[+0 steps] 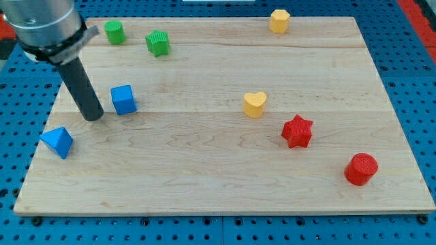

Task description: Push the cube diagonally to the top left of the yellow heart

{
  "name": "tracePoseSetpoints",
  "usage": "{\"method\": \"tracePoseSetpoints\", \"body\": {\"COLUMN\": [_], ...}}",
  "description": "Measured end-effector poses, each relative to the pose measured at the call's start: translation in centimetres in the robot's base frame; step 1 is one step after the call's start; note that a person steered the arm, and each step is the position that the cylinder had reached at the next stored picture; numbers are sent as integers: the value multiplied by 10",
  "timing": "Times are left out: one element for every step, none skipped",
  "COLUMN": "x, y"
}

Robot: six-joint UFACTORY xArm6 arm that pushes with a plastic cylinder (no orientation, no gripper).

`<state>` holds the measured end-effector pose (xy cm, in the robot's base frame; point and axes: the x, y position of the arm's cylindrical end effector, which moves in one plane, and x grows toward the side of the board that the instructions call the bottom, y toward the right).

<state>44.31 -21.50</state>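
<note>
A blue cube (pixel 124 99) sits on the wooden board (pixel 225 184) at the view's left. A yellow heart (pixel 255 104) lies near the board's middle, far to the cube's right. My tip (pixel 95 118) rests on the board just left of the cube and slightly below it, with a small gap between them. The dark rod rises from the tip toward the view's top left.
A blue triangular block (pixel 57 141) lies at the lower left. A green cylinder (pixel 114 32) and a green star-like block (pixel 157 43) sit at the top left. A yellow hexagonal block (pixel 279 20) is at the top. A red star (pixel 297 131) and a red cylinder (pixel 360 169) are at the right.
</note>
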Motion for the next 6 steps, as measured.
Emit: {"method": "tracePoseSetpoints", "body": {"x": [-41,-46,-49,-23,-5,-14], "y": [64,105,145,145,179,186]}}
